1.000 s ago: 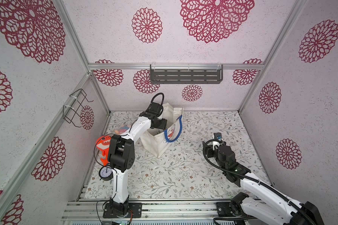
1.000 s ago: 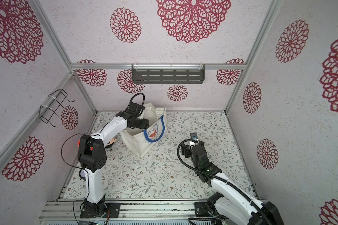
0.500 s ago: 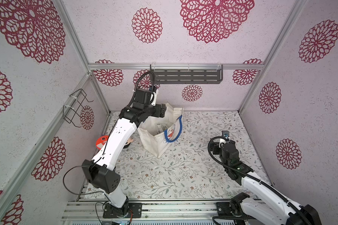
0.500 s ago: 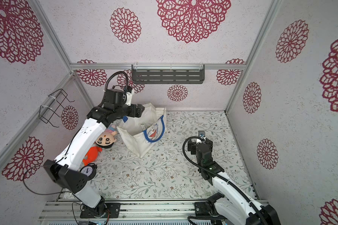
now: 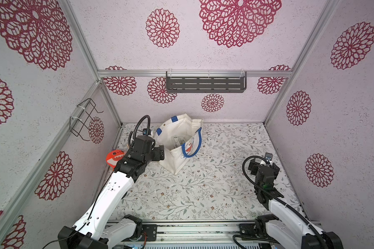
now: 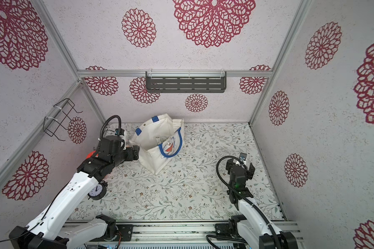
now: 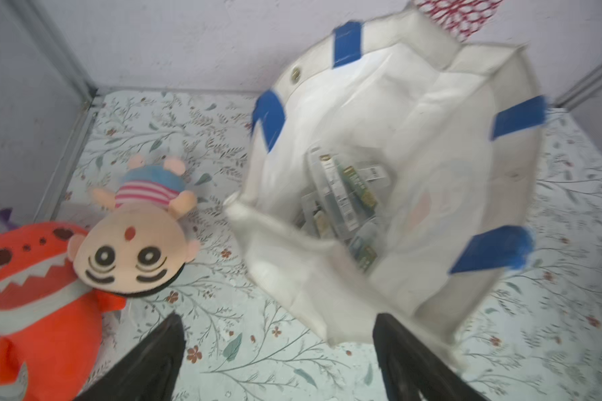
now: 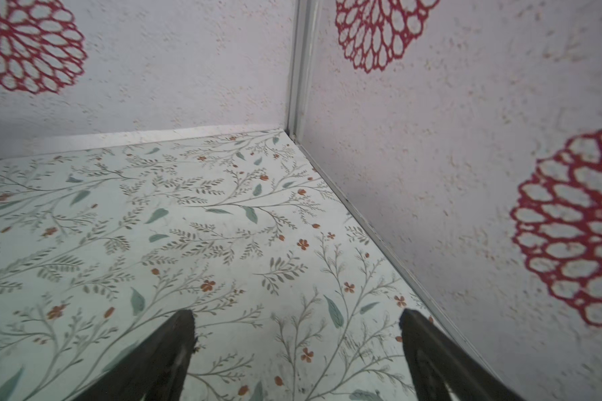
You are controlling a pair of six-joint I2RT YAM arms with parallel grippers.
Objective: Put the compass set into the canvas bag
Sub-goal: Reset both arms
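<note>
While agape, left fingers (image 7: 152, 362), right fingers (image 8: 164, 354), empty

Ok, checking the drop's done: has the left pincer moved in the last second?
Yes: the left pincer backed out of the canvas bag, away from the grey wall shelf.
</note>
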